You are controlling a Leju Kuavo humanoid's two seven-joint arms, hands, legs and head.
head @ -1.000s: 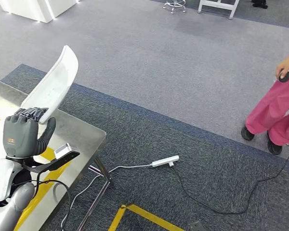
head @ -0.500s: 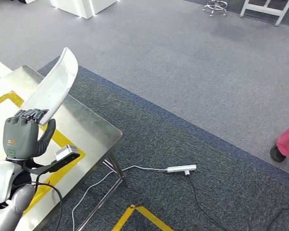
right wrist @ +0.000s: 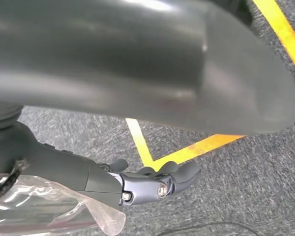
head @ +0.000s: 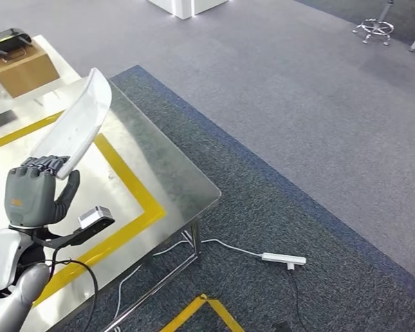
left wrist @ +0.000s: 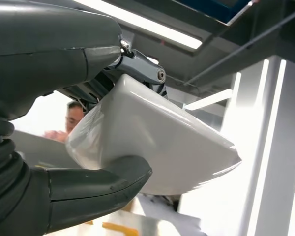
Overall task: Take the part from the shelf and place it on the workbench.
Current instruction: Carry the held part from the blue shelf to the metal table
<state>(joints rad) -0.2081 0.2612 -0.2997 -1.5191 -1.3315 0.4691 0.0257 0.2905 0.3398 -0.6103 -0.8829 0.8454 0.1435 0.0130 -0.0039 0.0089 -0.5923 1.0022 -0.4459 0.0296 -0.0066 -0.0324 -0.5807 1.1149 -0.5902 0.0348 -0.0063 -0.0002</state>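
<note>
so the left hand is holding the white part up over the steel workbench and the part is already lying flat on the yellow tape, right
Not quite. The left hand does hold the white part over the steel workbench, but the part is not lying on the yellow tape. The head view shows it raised and tilted in the fingers, clear of the surface.

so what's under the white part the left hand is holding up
Below the white part lies the steel workbench with its yellow tape line. The left hand and its fingers cover the part's lower end, hiding the surface directly beneath.
</note>
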